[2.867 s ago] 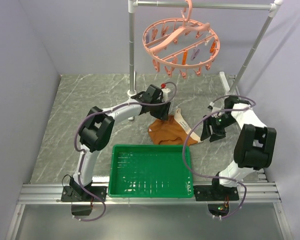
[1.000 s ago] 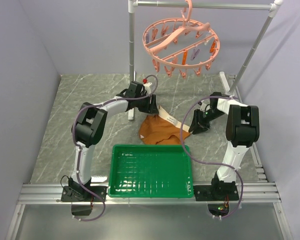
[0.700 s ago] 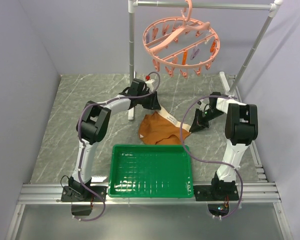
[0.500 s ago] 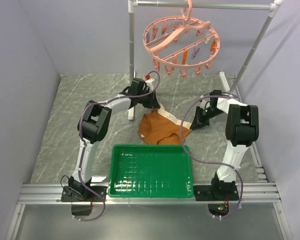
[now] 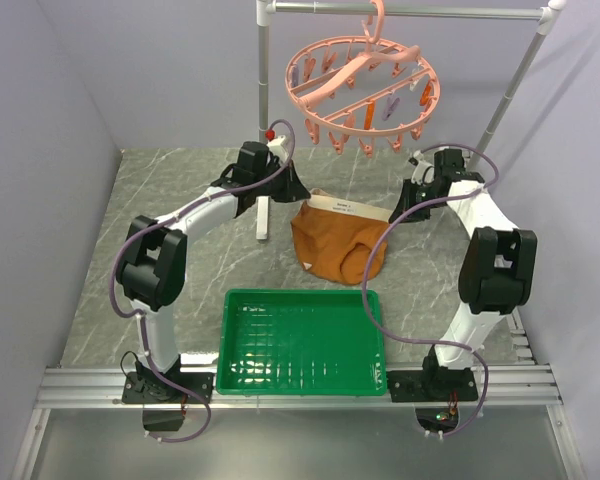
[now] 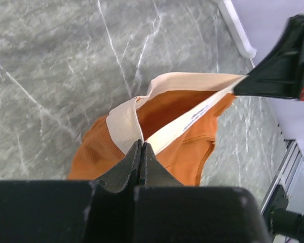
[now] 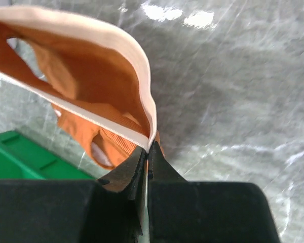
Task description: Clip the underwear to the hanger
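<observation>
Underwear (image 5: pixel 336 248) hangs spread between the two pairs of jaws, held up over the tabletop (image 5: pixel 180 210). The left jaws are pinched closed on one end of the cream waistband (image 6: pixel 122 129) and the right jaws are closed on the opposite end. The band runs taut from one pair to the other, and the rust-orange body sags below them. It looks light, soft and limp, a fine knit likely to fold or swing with any move. The elastic band is the firmest part and the sensible place to hold, though it may stretch or slip from so thin a pinch. Above and beyond the jaws hangs the hanger (image 5: pixel 360 85), a round salmon-pink plastic ring with spokes and small dangling clothespins (image 5: pixel 385 108). It looks rigid but free to sway on its hook.
</observation>
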Tool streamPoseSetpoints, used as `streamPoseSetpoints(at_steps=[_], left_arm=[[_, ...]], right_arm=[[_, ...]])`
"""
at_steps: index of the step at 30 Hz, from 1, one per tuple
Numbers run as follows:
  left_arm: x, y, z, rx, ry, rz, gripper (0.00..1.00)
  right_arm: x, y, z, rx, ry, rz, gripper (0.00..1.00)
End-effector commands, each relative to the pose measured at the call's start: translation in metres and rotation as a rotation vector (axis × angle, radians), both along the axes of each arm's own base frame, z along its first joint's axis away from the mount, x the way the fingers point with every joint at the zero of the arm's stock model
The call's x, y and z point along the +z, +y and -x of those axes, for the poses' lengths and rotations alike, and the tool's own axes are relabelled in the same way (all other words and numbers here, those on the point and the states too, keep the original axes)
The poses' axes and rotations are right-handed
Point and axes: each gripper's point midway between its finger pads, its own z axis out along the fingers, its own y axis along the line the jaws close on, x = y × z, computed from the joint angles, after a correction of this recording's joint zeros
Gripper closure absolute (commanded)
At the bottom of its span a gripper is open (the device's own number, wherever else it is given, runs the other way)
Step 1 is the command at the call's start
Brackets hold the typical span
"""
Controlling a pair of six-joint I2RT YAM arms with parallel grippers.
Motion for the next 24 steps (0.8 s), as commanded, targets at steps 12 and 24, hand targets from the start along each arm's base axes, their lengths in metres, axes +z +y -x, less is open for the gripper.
streamPoseSetpoints(at_steps=[12, 24], left_arm=[[-0.039, 0.009, -0.042, 0.125, -0.001, -0.066, 0.45], [-0.108, 0.005, -0.036, 0.081, 0.097, -0.263, 0.49]], right_arm=[[-0.037, -0.031, -0.065, -0.12, 0.013, 0.126, 0.73], [-0.033, -0.029, -0.027, -0.104, 0.092, 0.135, 0.59]])
